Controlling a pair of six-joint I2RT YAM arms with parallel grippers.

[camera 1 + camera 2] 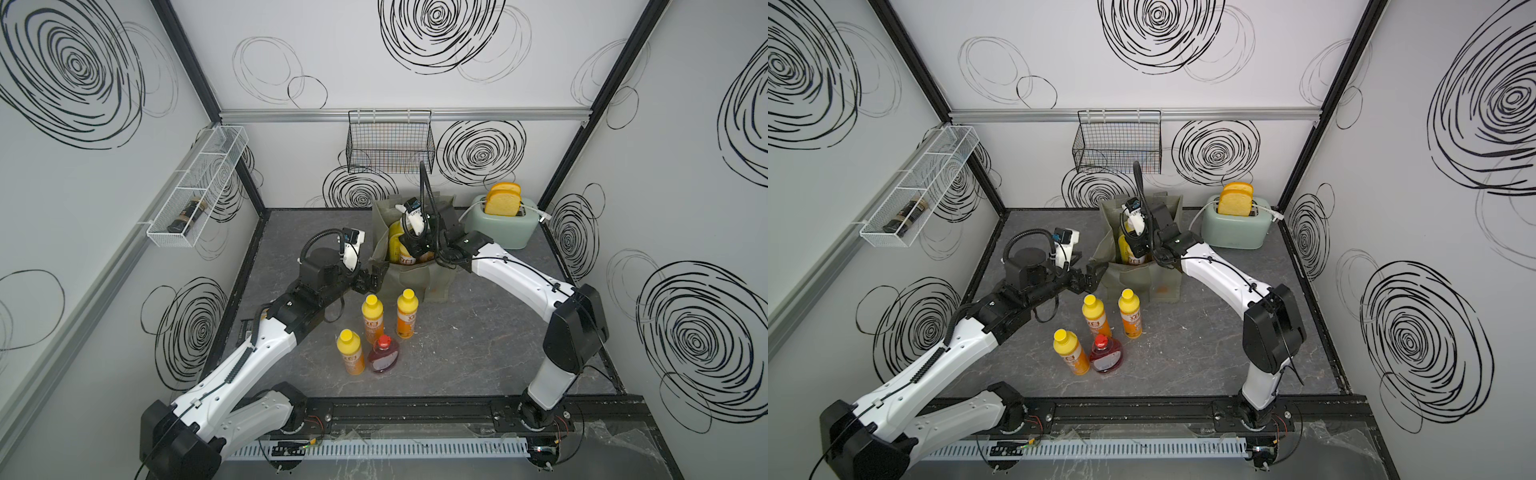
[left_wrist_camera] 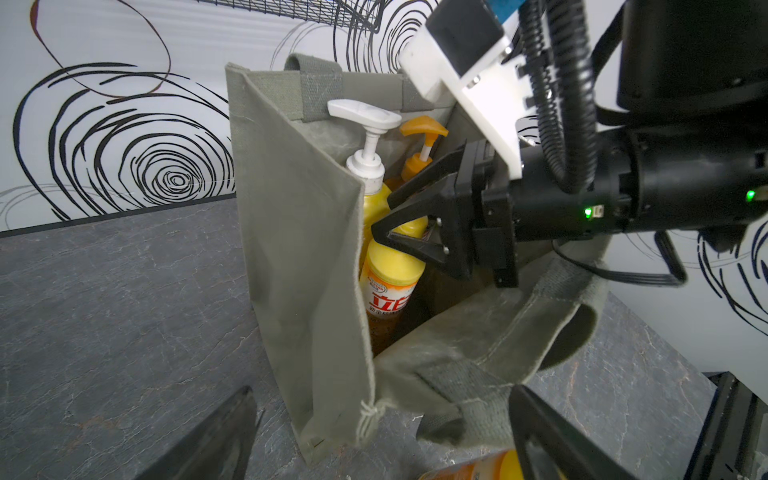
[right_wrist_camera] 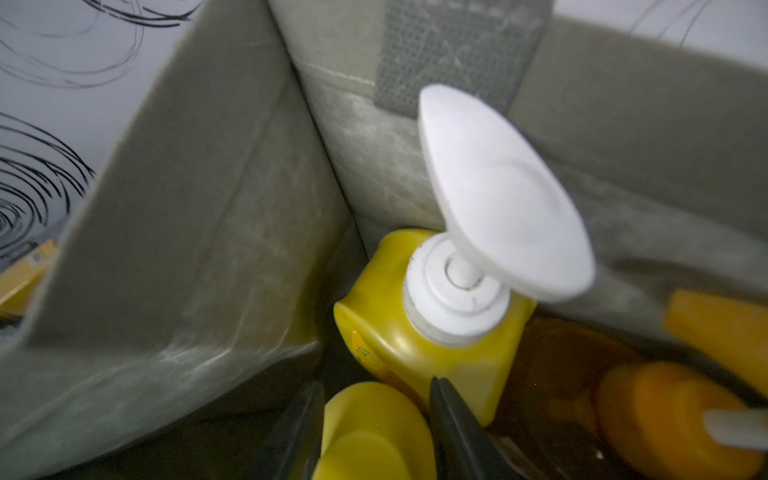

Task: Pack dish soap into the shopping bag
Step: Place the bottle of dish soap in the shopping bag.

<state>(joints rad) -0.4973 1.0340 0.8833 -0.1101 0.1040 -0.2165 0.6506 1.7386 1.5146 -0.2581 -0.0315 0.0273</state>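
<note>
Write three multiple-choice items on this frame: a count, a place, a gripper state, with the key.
1. How many small orange plastic bottles with yellow caps stand on the dark grey table outside the grey-green fabric tote?
A. one
B. three
C. five

2. Where is the big yellow plastic bottle with a white pump?
A. lying on the table
B. inside the tote
C. standing on the table behind the tote

3. How is the left gripper?
A. open, beside the tote
B. shut on the tote's strap
C. shut on a small bottle

Key:
1 B: three stand before the tote in both top views.
2 B: both wrist views show it in the tote's corner.
3 A: its jaws stand wide apart, gripping nothing.
</note>
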